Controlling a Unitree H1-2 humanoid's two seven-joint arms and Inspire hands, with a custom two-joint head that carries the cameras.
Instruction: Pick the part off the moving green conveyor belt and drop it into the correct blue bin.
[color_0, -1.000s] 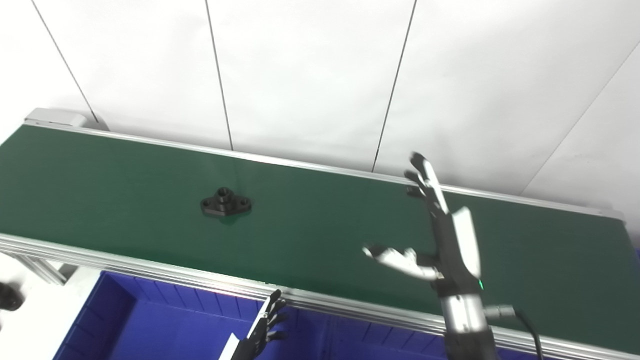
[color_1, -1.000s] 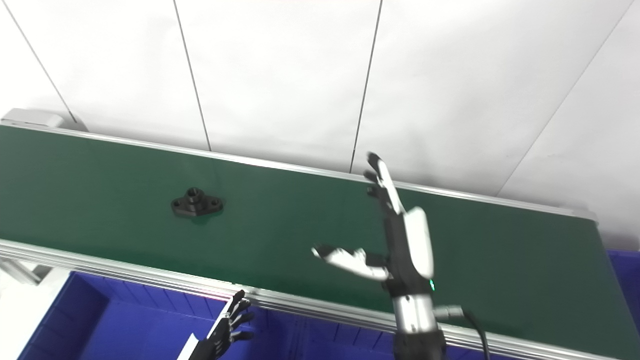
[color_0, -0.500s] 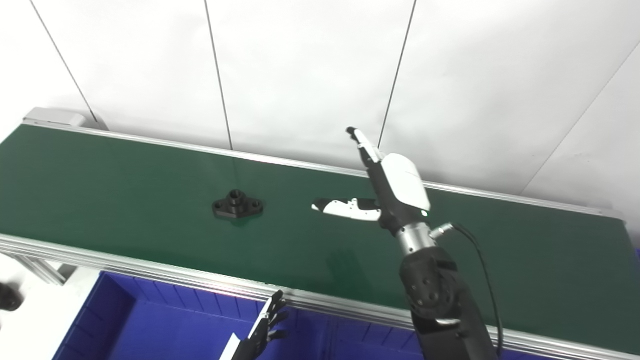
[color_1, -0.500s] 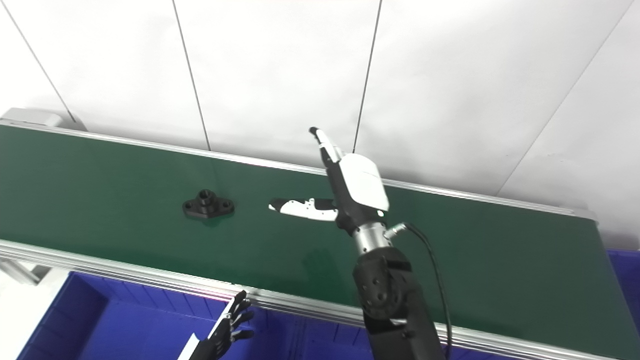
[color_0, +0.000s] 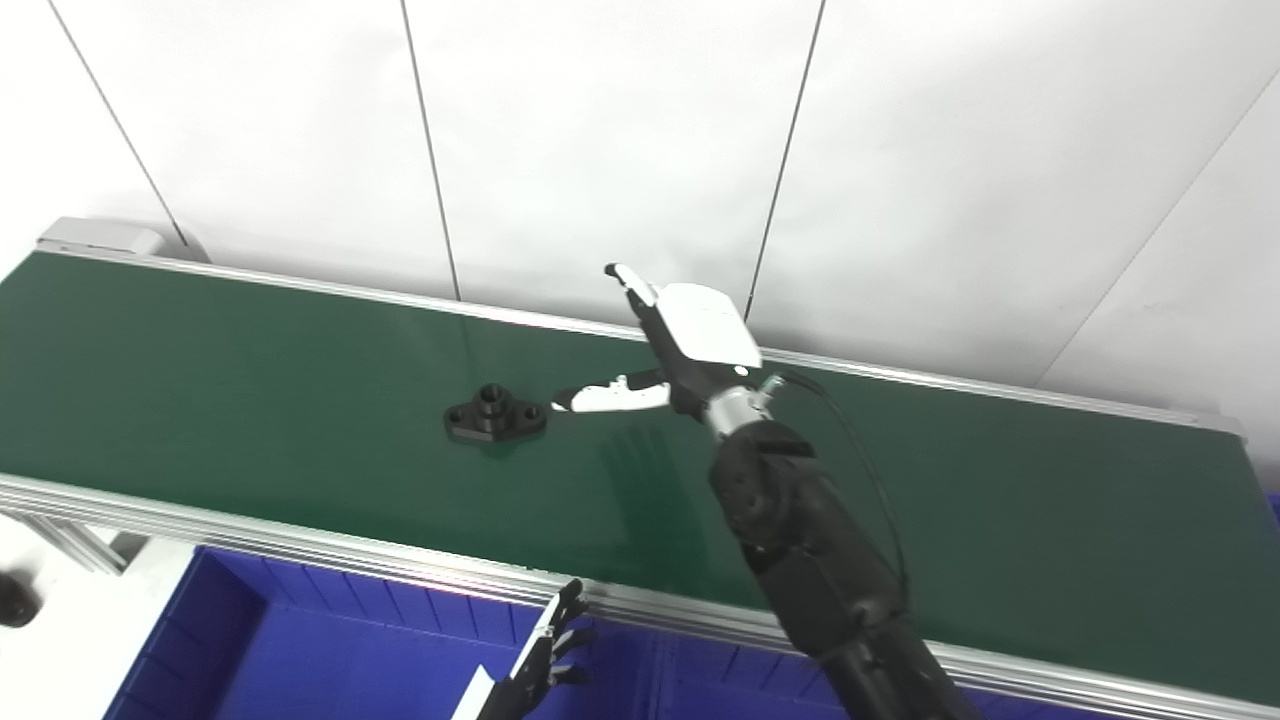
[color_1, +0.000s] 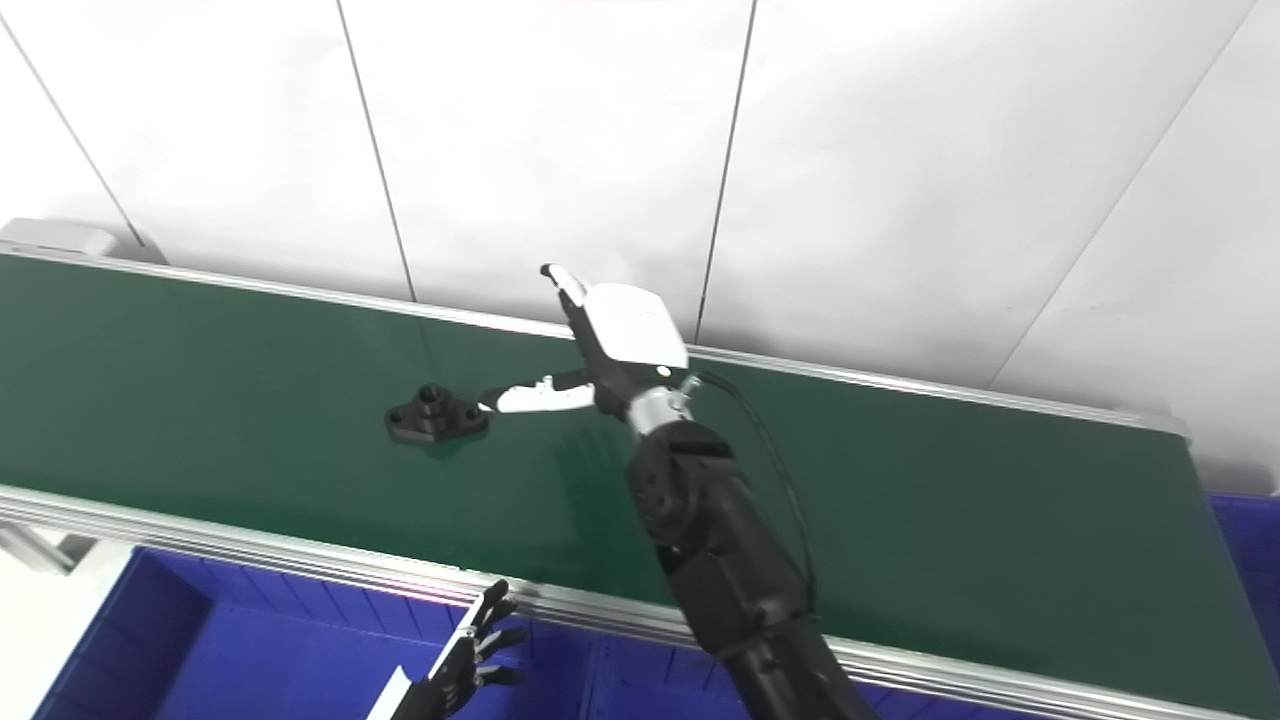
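1. The part (color_0: 495, 413), a black flanged piece, lies flat on the green conveyor belt (color_0: 250, 360), clear of both belt rails.
2. The right hand (color_0: 665, 345) hovers over the belt just right of the part, fingers spread and grasping nothing; its thumb tip sits just beside the part, contact not discernible.
3. The left hand (color_0: 545, 660) is below the belt's near rail, over the blue bin (color_0: 330, 650), fingers spread, empty.
4. Only the right eye view shows a second blue bin (color_1: 1245, 560) past the belt's right end.
5. Since one second ago, the right hand has travelled leftward along the belt toward the part; the part has drifted right.
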